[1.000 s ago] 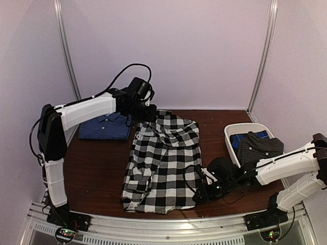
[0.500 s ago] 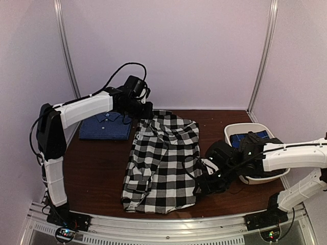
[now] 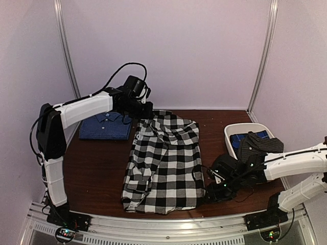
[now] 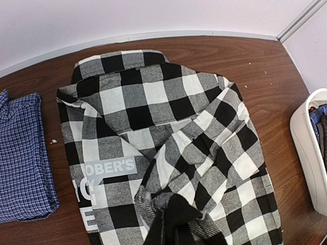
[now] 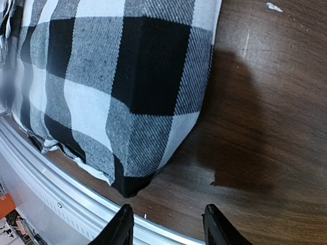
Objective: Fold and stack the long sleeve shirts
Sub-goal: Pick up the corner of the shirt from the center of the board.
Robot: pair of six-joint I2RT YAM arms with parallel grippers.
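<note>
My right pincer point(image 5: 167, 220) has just let go. A second ago it sat low on the near right hem corner of the black-and-white checked shirt point(image 3: 163, 163); now it is off to the right of that corner, over bare table point(image 3: 92, 173), jaws about half apart and wider than before, with nothing between them. The corner lies flat by the metal rail point(image 5: 61, 201) at the table's near edge, so I judge that side of the shirt is laid out and the lengthwise fold comes next.

My left pincer point(image 3: 140, 108) has not moved. It stays clamped shut on a pinch of the same shirt at the far end, near the collar, and the cloth bunches up into the dark fingers at the bottom of the left wrist view.

The checked shirt is a soft, brushed twill weave in big squares of black, grey and white. It is drawn in to a long narrow panel running from far to near, rumpled in diagonal creases, with white printed lettering point(image 4: 115, 166) on one side. The finely checked blue shirt point(image 3: 104, 127) lies already folded, a neat rectangle at the far left. The charcoal shirt point(image 3: 260, 145) slumps in a heap over the white oval plastic basket point(image 3: 228, 139) — still to be folded.
</note>
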